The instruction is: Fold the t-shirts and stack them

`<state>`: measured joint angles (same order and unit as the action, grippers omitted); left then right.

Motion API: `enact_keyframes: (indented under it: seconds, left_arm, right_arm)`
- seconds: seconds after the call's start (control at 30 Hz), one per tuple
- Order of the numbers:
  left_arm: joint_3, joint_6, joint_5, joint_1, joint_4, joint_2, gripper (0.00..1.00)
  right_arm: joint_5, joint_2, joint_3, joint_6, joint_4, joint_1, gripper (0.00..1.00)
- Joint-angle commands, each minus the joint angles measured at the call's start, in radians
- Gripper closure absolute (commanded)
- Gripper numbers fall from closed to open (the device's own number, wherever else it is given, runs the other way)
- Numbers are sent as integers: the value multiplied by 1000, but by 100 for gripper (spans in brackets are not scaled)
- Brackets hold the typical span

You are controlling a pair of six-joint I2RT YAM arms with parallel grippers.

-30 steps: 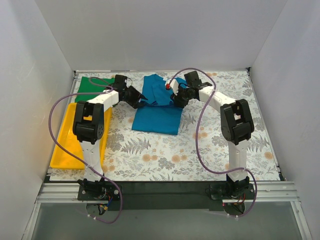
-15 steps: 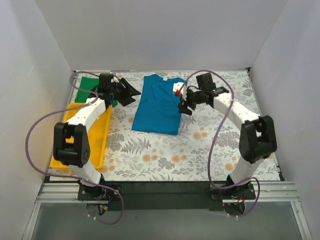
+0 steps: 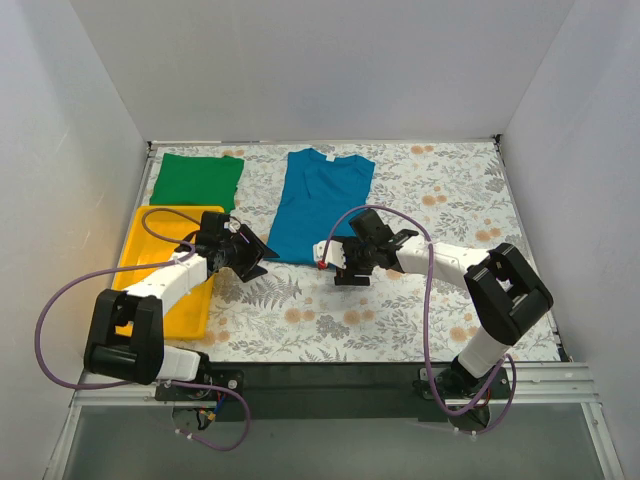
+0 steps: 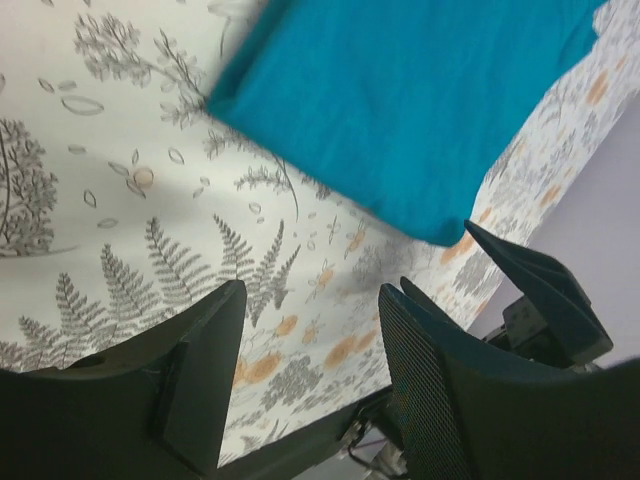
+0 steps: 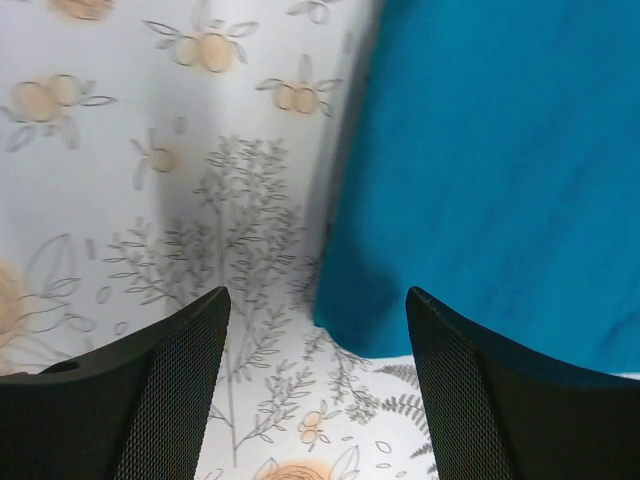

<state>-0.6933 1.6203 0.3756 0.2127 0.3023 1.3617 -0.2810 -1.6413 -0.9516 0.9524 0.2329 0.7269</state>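
Teal-blue cotton, the teal shirt (image 3: 322, 205), lies flat mid-table on the floral table cover (image 3: 440, 300), collar toward the far wall, hem toward the arms; no sleeves stick out at the sides, so it reads as a long strip, sides folded in (my judgement).

Green shirt (image 3: 197, 180) sits at the far left corner as a flat rectangle, apart from the teal one; looks folded, cannot confirm from here.

Left gripper (image 3: 252, 260) hangs low just beside the near-left hem corner; jaws parted, nothing between them; its wrist view shows only table cover between the fingers, with the teal corner ahead.

Right gripper (image 3: 338, 272) is low just beside the near-right hem corner; jaws spread wide and empty; in its wrist view the corner lies between the two fingers, not gripped.

Step in hand, as I judge it: the crosswise fold of the teal shirt, with both arms lining up on the hem.

Next move calls for each gripper to slide onto its corner, pinch every layer, then lift and carry the hem toward the collar in step; an uneven pull would skew the strip.

Stacking is not yet done.

Containers: one yellow tray (image 3: 150, 252) at the left edge; no shirt in it; floor bare where visible; the left arm reaches across it and hides part.
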Motion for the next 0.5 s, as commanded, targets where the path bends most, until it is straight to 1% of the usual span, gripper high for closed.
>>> enact_keyframes:
  seconds: [0.0, 0.1, 0.27, 0.47]
  left_arm:
    - [-9, 93, -82, -1, -95, 29, 45]
    - [-35, 124, -102, 2, -100, 123, 45]
    - [-67, 142, -155, 5, -100, 192, 46]
    - [-112, 170, -202, 10, -114, 283, 48]
  right_arm:
    - [104, -18, -27, -29, -110, -3, 23]
    - [121, -40, -15, -32, -138, -4, 24]
    - [121, -66, -21, -52, -158, -3, 26]
    - [123, -83, -18, -84, -175, -4, 31]
